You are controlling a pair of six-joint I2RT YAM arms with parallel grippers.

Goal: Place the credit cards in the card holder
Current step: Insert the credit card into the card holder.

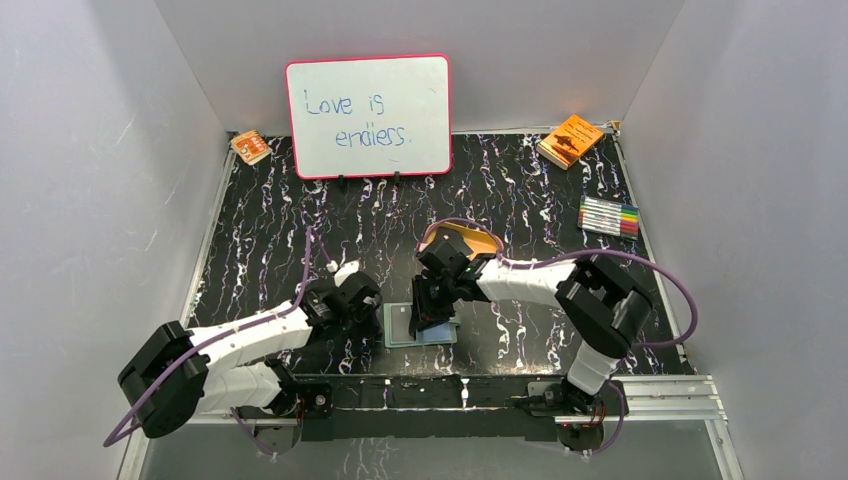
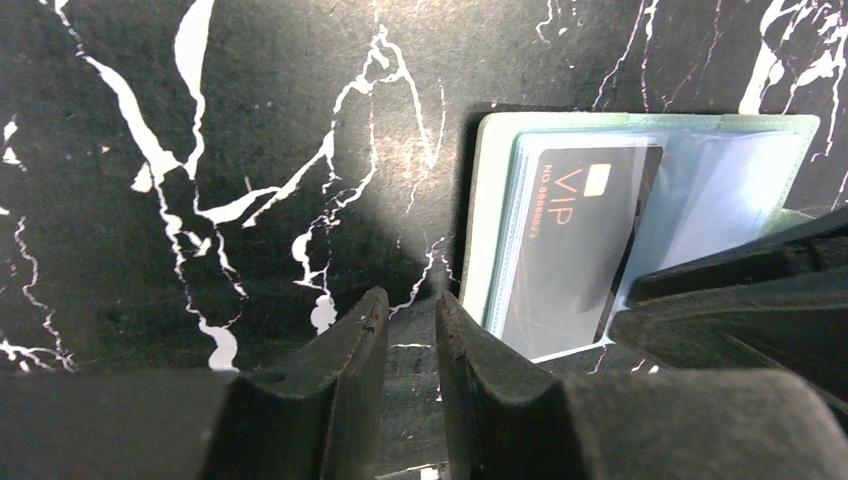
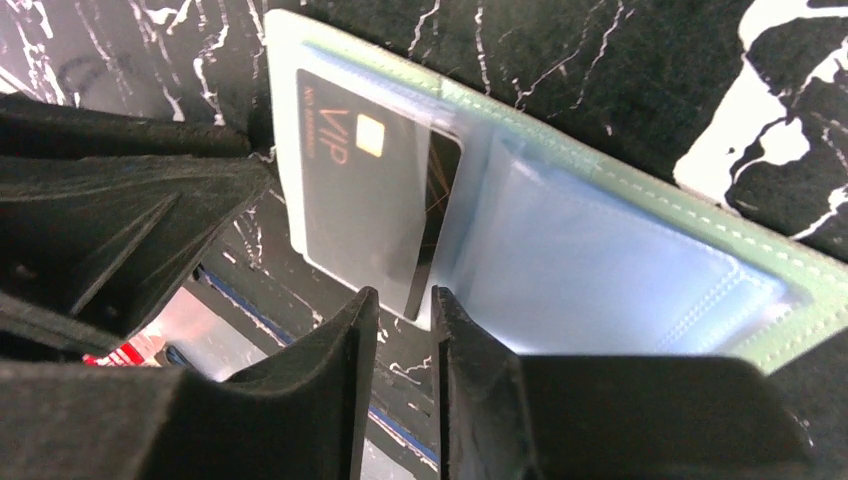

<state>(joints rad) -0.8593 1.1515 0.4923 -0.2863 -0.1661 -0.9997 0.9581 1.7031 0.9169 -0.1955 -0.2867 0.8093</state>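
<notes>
A: At the back left corner of the black marbled surface (image 1: 520,190) there's a small orange packet (image 1: 250,146), and beside it a whiteboard (image 1: 368,115) reading "Love is endless."

B: Nearer the front, the left gripper (image 2: 410,300) is down low, just beside the card holder (image 2: 480,200). Its fingers stand a narrow slit apart with nothing between them.

A: The card holder lies open and flat at the near middle, green cover down and clear sleeves up. There's the black credit card (image 2: 580,250), "VIP" in orange, sitting in the sleeve nearer the left gripper. One edge pokes out toward the fold.

B: The right gripper (image 3: 403,295) is right at that card's corner with its fingers slightly parted. It's pinching nothing I can see, and the surface shows through the gap.

A: Behind the right arm there's an orange oval tray (image 1: 465,240). Farther right, an orange booklet (image 1: 570,140) lies at the back edge, and a pack of coloured markers (image 1: 610,215) lies near the right wall.
</notes>
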